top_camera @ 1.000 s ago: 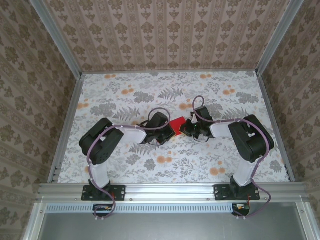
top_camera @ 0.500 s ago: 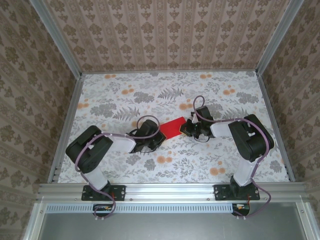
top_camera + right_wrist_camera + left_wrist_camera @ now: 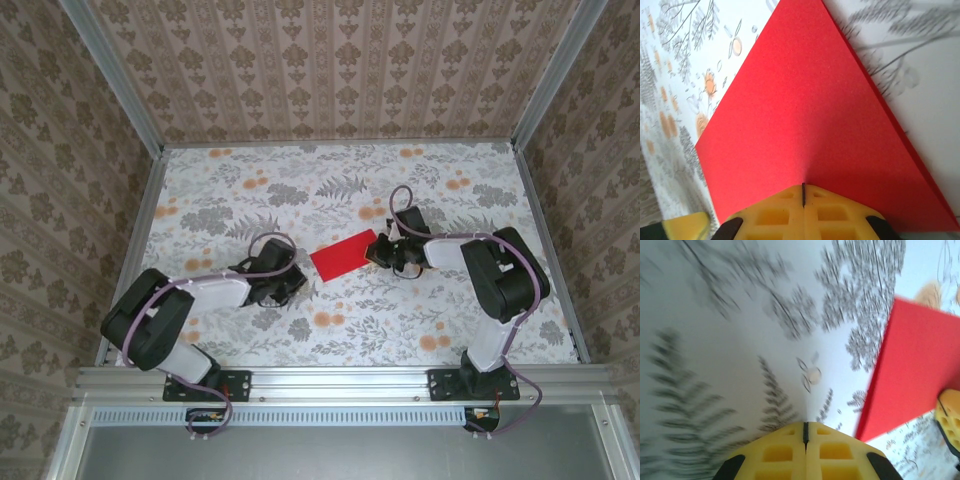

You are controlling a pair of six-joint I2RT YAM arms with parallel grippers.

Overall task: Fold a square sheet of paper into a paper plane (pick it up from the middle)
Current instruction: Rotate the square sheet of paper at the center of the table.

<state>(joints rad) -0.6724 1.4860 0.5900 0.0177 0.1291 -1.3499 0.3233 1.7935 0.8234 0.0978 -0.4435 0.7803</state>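
Pulled back leftward, the left gripper sits closed; the right gripper presses down on the plain red sheet of paper, whose long axis runs near-left to far-right.

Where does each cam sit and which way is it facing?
Top external: fixed above and behind the arm bases, looking down on the floral-patterned tabletop; both arms, left tool and right tool show.
Left wrist: on the left arm, looking low across the tabletop; left yellow fingers, pressed together, sit at the bottom edge.
Right wrist: on the right arm, looking past right yellow fingers, shut and pressing down on the bright red sheet of thin paper.
Shared: all three views catch the red sheet.
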